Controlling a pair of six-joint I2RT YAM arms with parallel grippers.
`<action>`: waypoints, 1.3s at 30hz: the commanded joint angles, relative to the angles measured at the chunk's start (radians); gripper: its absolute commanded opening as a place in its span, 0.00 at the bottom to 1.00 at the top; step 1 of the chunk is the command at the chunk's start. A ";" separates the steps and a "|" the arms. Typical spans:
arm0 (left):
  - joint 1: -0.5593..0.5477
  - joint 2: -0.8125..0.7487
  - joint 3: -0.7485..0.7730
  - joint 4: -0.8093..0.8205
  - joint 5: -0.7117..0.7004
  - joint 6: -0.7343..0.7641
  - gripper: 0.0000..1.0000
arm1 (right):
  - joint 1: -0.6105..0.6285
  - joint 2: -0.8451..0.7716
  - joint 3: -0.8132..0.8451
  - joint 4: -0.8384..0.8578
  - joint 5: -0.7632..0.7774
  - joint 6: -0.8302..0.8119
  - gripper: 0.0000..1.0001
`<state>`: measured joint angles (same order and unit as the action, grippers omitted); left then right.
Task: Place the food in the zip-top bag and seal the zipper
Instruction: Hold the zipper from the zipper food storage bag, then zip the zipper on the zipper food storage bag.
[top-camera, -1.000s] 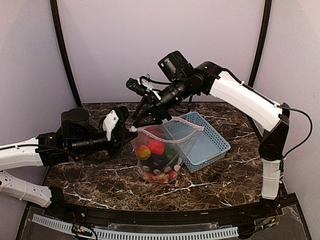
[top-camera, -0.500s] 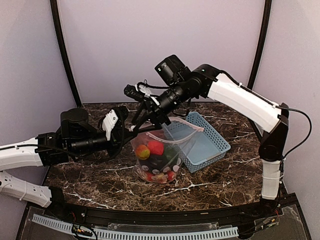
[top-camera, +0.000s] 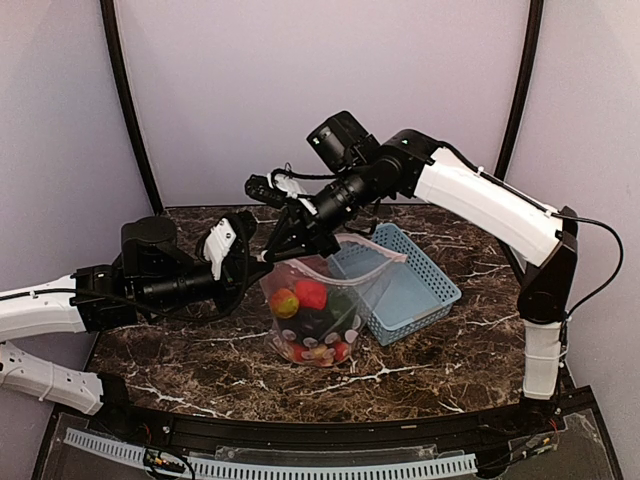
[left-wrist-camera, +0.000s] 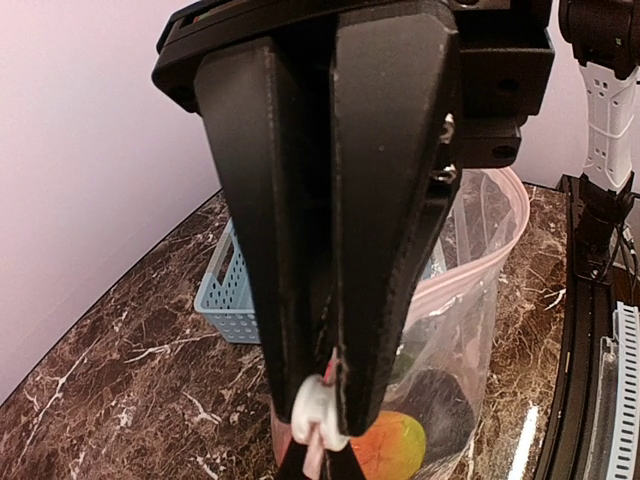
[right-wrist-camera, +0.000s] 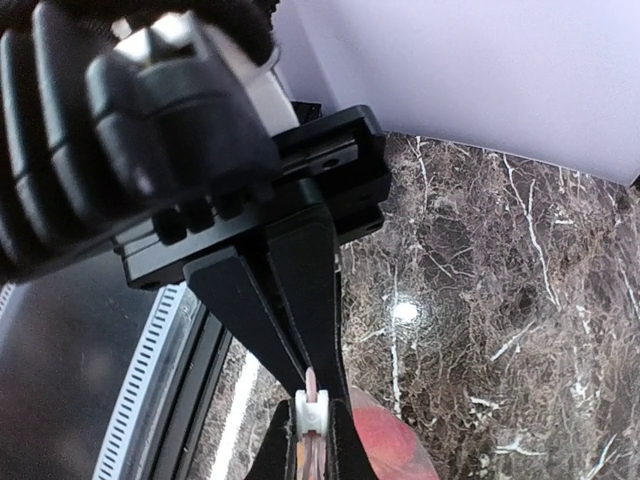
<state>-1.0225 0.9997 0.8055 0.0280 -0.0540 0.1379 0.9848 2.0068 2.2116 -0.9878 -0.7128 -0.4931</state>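
The clear dotted zip-top bag (top-camera: 330, 300) stands on the marble table with the food inside: a red strawberry (top-camera: 312, 294), an orange mango (top-camera: 286, 303) (left-wrist-camera: 395, 447), dark pieces and red-yellow balls (top-camera: 320, 352) at the bottom. Its mouth gapes towards the basket. My left gripper (top-camera: 254, 261) (left-wrist-camera: 322, 420) is shut on the left corner of the mouth, on the pink zipper (left-wrist-camera: 320, 450) strip. My right gripper (top-camera: 281, 245) (right-wrist-camera: 311, 402) reaches down from above and meets it tip to tip, shut on the zipper's white slider (right-wrist-camera: 311, 415).
A light blue lattice basket (top-camera: 418, 285) (left-wrist-camera: 228, 298) lies right behind the bag, touching it. The right arm (top-camera: 480, 195) arches over the basket. A black rail (top-camera: 300, 432) runs along the table's near edge.
My right gripper has sunk a little and its fingers have closed on the white slider. The left gripper keeps its hold on the bag corner.
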 joint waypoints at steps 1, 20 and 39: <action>0.006 -0.036 -0.001 0.059 -0.024 -0.010 0.01 | 0.010 -0.013 -0.012 -0.010 0.041 -0.014 0.02; 0.060 -0.104 -0.106 0.107 -0.097 -0.055 0.01 | -0.067 -0.086 -0.060 -0.062 0.169 -0.048 0.00; 0.116 -0.094 -0.130 0.116 -0.096 -0.068 0.01 | -0.169 -0.216 -0.214 -0.095 0.199 -0.069 0.00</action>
<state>-0.9337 0.9394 0.7021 0.1448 -0.0921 0.0860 0.8703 1.8610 2.0277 -1.0004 -0.5827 -0.5495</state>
